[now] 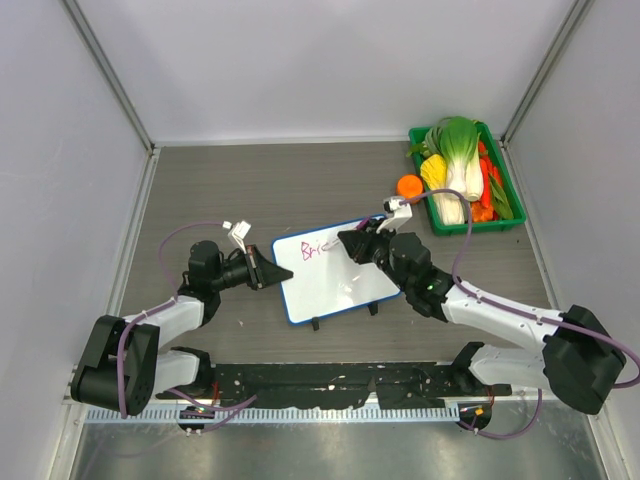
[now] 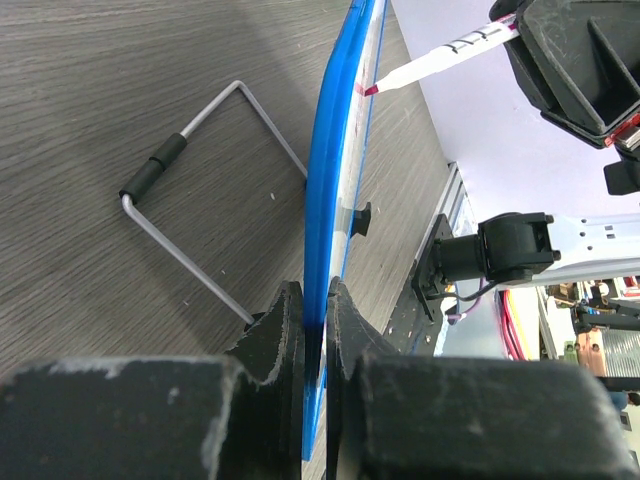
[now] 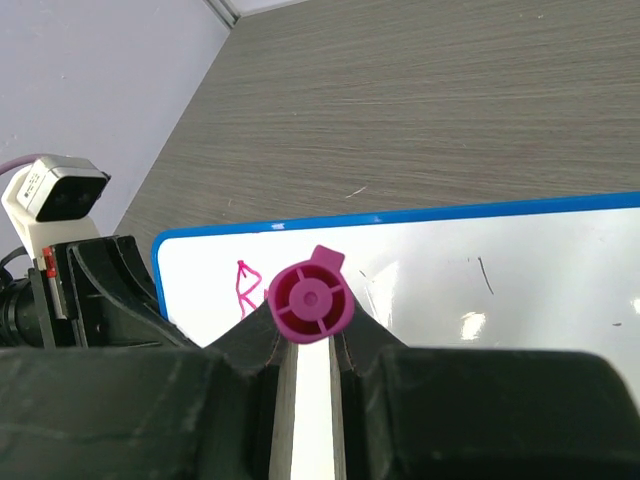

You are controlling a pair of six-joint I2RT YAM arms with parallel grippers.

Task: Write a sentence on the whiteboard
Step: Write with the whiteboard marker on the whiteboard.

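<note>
The whiteboard (image 1: 340,285), blue-framed, stands tilted on the table's middle. My left gripper (image 1: 272,272) is shut on its left edge; the left wrist view shows the blue frame (image 2: 335,200) pinched between the jaws (image 2: 315,295). My right gripper (image 1: 352,243) is shut on a marker, whose magenta end cap (image 3: 310,298) faces the right wrist camera. Its white barrel (image 2: 440,58) slants down with the pink tip touching the board's face. The sentence (image 1: 322,247) is a few pink letters at the top left, and only the first letter (image 3: 245,290) shows beside the cap.
A green tray (image 1: 508,222) of vegetables sits at the back right, with an orange ball (image 1: 409,185) next to it. A bent wire stand (image 2: 190,200) rests on the table behind the board. Grey walls close in three sides.
</note>
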